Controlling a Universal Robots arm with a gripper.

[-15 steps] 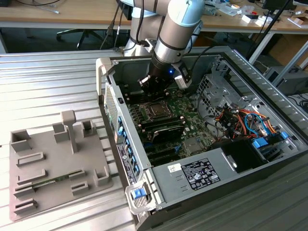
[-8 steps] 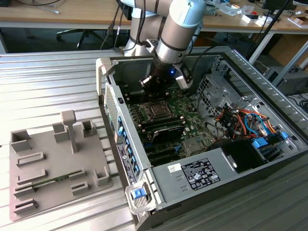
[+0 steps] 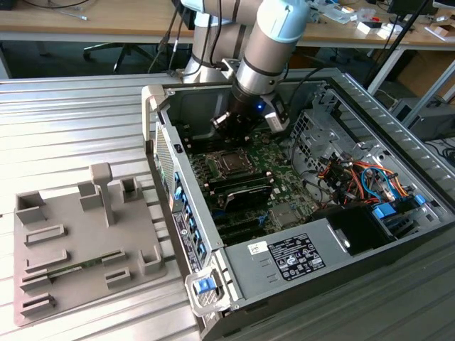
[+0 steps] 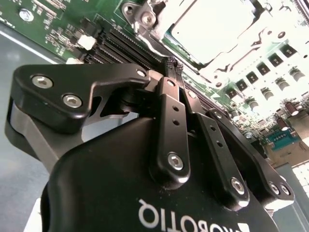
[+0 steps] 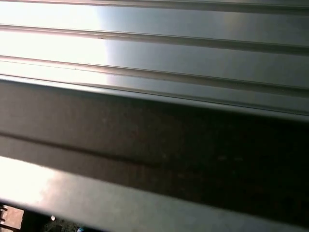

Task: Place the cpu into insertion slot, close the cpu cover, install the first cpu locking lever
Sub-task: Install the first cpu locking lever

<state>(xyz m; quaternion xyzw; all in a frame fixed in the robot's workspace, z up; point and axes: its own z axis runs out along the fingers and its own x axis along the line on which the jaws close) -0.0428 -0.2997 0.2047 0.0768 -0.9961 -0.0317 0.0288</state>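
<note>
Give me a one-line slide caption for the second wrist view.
Shut tool poised close to the cpu cover, the cpu showing through its cut-out.

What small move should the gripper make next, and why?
Probably ease the gripper slightly down toward the near edge of the cpu cover. In the second wrist view the cpu sits framed by the cover, which looks lowered, and the shut, empty gripper hangs just short of it. I cannot pick out the lever.
</note>
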